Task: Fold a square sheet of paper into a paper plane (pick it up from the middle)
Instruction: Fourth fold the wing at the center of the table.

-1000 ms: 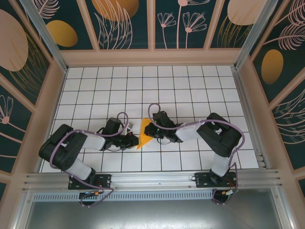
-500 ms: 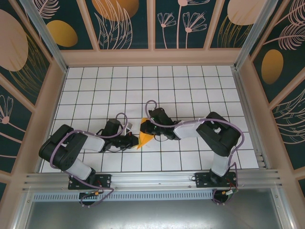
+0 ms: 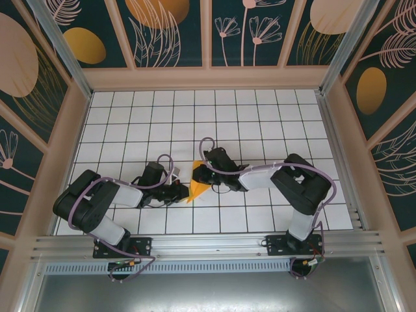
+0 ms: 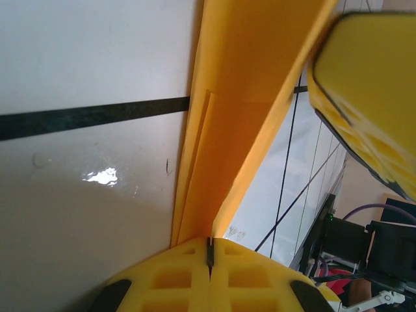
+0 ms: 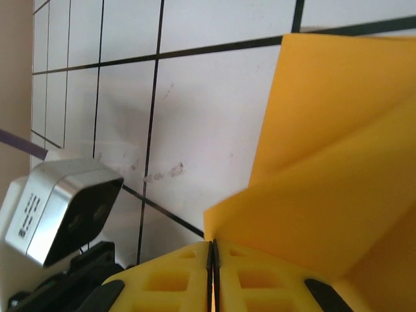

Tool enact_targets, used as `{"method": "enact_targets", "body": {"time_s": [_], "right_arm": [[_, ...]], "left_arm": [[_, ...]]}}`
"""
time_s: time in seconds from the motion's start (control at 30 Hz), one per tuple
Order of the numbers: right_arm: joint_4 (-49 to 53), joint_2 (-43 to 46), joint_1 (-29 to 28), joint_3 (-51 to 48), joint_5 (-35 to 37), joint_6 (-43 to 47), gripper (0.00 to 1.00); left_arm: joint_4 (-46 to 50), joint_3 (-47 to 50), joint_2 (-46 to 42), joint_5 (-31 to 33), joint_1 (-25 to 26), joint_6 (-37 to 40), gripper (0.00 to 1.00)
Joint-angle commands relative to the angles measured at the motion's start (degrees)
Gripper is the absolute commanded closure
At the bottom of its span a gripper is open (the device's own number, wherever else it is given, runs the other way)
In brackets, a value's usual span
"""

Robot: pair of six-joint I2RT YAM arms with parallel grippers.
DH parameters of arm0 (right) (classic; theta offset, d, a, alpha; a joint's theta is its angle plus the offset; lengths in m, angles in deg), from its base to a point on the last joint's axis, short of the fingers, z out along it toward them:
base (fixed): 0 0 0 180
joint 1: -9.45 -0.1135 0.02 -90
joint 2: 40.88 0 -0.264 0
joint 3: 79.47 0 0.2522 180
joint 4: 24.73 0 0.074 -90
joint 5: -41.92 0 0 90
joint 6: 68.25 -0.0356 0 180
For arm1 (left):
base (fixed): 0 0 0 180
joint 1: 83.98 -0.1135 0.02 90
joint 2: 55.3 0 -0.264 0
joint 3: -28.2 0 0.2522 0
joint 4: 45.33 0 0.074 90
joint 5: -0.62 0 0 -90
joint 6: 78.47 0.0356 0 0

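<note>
**Top external:** Your left end effector (image 3: pixel 181 191) and right end effector (image 3: pixel 201 174) meet nose to nose low over the gridded surface (image 3: pixel 195 123). The paper plane (image 3: pixel 196 184) sits between them. It reads as a small orange kite shape, with its sharp tip pointing down past the left end effector's tip and its wide end tucked under the right end effector. From here you can't tell how either set of jaws stands.

**Left wrist:** The left end effector (image 4: pixel 209 252) is clenched, with its yellow pads (image 4: pixel 172 279) pressed together at a thin seam. The paper plane (image 4: pixel 247 97) comes straight out of that seam, so it's grasping the paper. The paper stands on edge ahead of the pads, with a folded layer line along its length. The white surface (image 4: pixel 84 182) lies to the left of it. One yellow pad (image 4: pixel 367 97) of the right end effector hangs ahead and to the right, just beside the paper's far end. Contact there isn't clear.

**Right wrist:** The right end effector (image 5: pixel 211 252) is slightly open, with a narrow gap between its pads (image 5: pixel 260 286). The paper plane (image 5: pixel 338 130) rises out of that gap, but the pads aren't clamped on it. The paper fans up and to the right of the pads in two creased faces. Its top edge is near a grid line on the surface (image 5: pixel 214 117). A silver camera block (image 5: pixel 62 208) sits down and to the left of the pads, clear of the paper.
</note>
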Motion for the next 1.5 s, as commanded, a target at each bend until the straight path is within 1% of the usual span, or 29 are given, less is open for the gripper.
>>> {"method": "enact_targets", "body": {"time_s": [0.0,0.27,0.43,0.6,0.9,1.03,1.13,1.2,1.33,1.47], "right_arm": [[-1.0,1.2,1.0,-1.7,-1.1,0.8,0.89],[-0.5,-4.2,1.5,1.8,-2.0,1.3,0.9],[1.2,-5.3,1.6,2.6,-0.6,1.3,0.9],[2.2,-6.2,1.7,3.5,-0.8,1.7,0.9],[1.7,-0.5,2.2,1.7,0.2,2.2,0.88],[1.7,-1.7,2.2,2.5,-1.7,2.7,0.88],[2.8,-0.8,2.2,1.3,2.3,0.3,0.88],[2.2,1.6,2.4,-1.5,5.9,-1.5,0.88],[-1.3,5.2,3.0,-6.1,6.4,-2.2,0.88],[-2.0,5.2,3.0,-7.4,6.1,-2.4,0.89]], "left_arm": [[0.4,0.8,1.5,0.9,0.7,-0.6,1.0],[1.6,0.0,2.5,0.6,0.7,-0.2,1.0],[2.1,-0.2,3.0,0.5,0.7,0.0,1.0],[1.9,-0.1,3.4,0.5,0.7,-0.2,1.0],[1.0,1.0,1.1,1.7,0.7,-1.2,1.0],[0.0,2.0,-0.7,3.4,0.7,-2.5,1.0],[1.0,1.8,-1.8,3.8,0.7,-1.9,1.0],[1.3,1.8,-2.3,4.2,0.7,-2.0,1.0],[1.3,1.9,-2.2,4.2,0.7,-1.9,1.0],[0.9,1.6,-1.6,3.9,0.7,-1.9,1.0]]}}
